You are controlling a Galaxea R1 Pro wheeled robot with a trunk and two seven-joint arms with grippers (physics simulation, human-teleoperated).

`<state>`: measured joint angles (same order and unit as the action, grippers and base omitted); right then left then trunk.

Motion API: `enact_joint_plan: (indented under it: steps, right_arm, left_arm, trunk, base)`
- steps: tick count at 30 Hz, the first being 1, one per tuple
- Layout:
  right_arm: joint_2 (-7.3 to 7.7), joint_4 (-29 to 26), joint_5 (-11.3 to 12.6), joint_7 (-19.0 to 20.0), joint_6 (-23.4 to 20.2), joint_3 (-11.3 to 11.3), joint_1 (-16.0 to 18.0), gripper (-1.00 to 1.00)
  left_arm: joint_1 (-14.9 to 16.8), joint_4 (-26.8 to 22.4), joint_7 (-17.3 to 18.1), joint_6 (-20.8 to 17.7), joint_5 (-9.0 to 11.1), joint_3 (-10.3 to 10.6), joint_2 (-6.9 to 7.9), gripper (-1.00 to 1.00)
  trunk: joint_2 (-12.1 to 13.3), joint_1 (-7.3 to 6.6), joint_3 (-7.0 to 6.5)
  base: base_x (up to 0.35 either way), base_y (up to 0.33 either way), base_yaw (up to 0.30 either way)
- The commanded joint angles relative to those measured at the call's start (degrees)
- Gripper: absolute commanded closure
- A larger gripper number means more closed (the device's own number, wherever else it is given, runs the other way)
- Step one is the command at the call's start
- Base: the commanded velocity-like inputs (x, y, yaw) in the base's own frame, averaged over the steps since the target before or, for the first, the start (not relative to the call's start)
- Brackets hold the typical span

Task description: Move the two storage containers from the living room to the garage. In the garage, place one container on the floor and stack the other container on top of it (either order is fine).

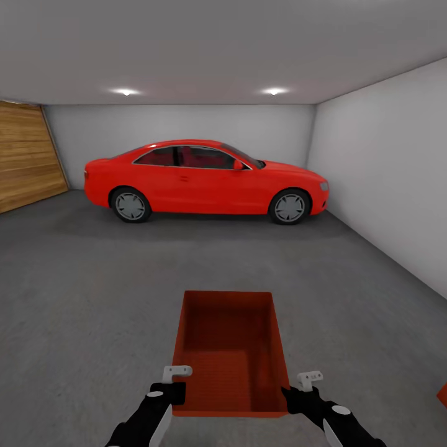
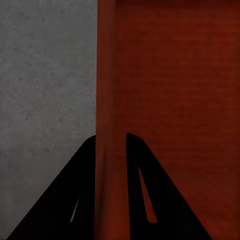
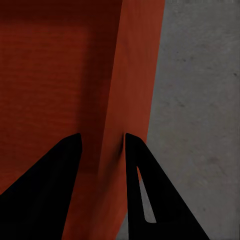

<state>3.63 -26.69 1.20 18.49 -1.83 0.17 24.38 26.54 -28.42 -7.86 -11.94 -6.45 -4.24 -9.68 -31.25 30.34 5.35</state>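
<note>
An orange-red lidless storage container [image 1: 230, 347] sits low in the middle of the head view, over the garage's dark grey concrete floor [image 1: 93, 298]. My left gripper [image 1: 172, 390] is shut on its near-left wall, and the left wrist view has a black finger on each side of that thin wall [image 2: 111, 100]. My right gripper [image 1: 298, 391] is shut on the near-right wall [image 3: 135, 75] in the same way. I cannot tell whether the box touches the floor. At the head view's right edge is an orange-red sliver [image 1: 442, 396], possibly the other container.
A red car [image 1: 205, 180] is parked across the far end of the garage. A wooden-slat door [image 1: 25, 155] is at far left, and a pale grey wall [image 1: 385, 174] runs along the right. Bare concrete lies between me and the car.
</note>
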Motion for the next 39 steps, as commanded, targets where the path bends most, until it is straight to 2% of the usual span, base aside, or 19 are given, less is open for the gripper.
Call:
enact_joint_plan:
  steps: [1, 23, 39]
  right_arm:
    - [0.06, -0.12, -1.02, 0.07, -0.19, 0.53, -0.03, 1.0]
    - [0.06, -0.12, -0.95, 0.1, -0.19, 0.53, -0.03, 1.0]
    - [0.06, -0.12, -0.94, 0.12, -0.19, 0.53, -0.03, 1.0]
  left_arm:
    - [0.09, -2.25, -0.14, -0.45, -0.5, -2.96, -0.08, 1.0]
    - [0.09, -2.25, -0.14, -0.45, -0.49, -2.96, -0.08, 1.0]
    - [0.09, -2.25, -0.14, -0.45, -0.5, -2.96, -0.14, 1.0]
  trunk:
    - [-0.1, 0.05, 0.11]
    - [-0.1, 0.05, 0.11]
    - [-0.1, 0.05, 0.11]
  base:
    - [0.319, 0.0, 0.0]
    - [0.326, 0.0, -0.008]
    - [0.327, 0.0, -0.265]
